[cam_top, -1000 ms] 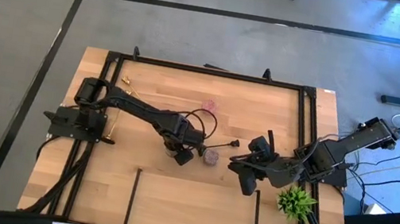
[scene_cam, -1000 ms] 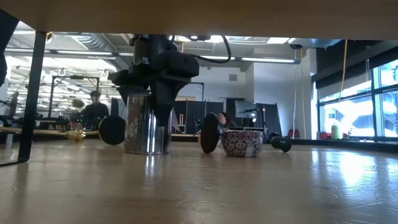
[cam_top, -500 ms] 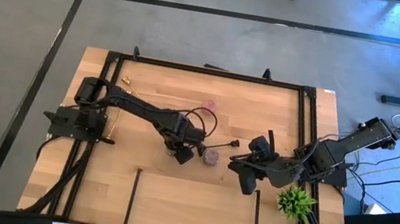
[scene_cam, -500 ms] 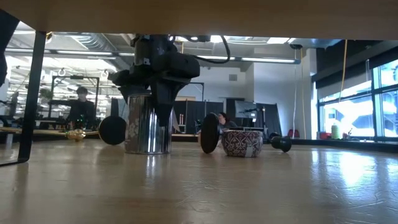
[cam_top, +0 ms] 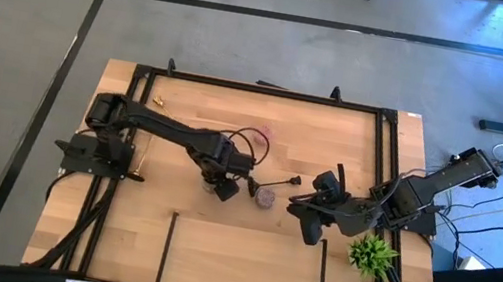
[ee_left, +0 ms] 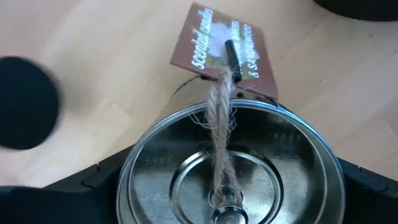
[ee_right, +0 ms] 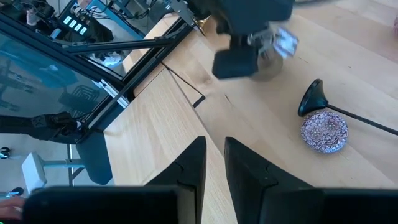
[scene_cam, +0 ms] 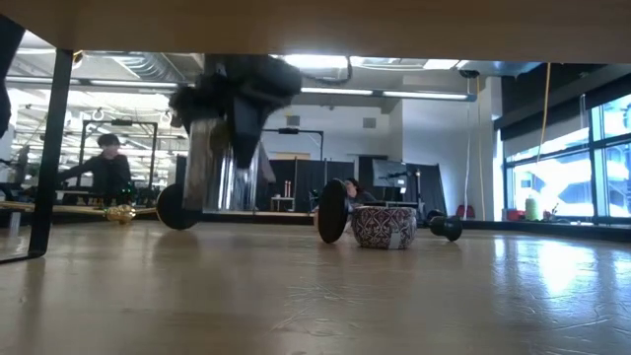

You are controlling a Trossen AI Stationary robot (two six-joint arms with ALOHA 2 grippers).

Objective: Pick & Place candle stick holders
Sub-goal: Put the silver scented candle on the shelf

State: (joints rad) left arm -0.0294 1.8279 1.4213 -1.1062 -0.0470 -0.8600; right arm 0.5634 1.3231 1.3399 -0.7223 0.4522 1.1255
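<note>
High view: the left tool (cam_top: 224, 183) is seen over the middle of the worktop (cam_top: 334, 134), closed around the silver candle holder (cam_top: 222, 190), just beside the glittery pink holder (cam_top: 266, 197). Compared with a second ago, the left arm has been raised slightly. A second pink holder (cam_top: 264, 134) lies farther back from it, and the black stemmed holder (cam_top: 275, 181) lies on its side just behind it. A small gold holder (cam_top: 159, 104) sits well apart, near the frame's far corner. The right tool (cam_top: 310, 230) is parked on the pink holder's other side, near the green spiky plant (cam_top: 372, 253).

Low view: the silver candle holder (scene_cam: 219, 168) is shown lifted off the worktop and tilted in the left tool (scene_cam: 237, 108); earlier it stood upright on the wood. The pink holder (scene_cam: 383, 226) is unmoved.

Left wrist view: the silver candle holder (ee_left: 230, 165) is clasped between the dark fingers (ee_left: 99, 180), spread wide around its rim; a paper tag (ee_left: 225, 51) hangs by twine.

Right wrist view: the right tool's fingers (ee_right: 189, 165) are nearly together, holding nothing.
</note>
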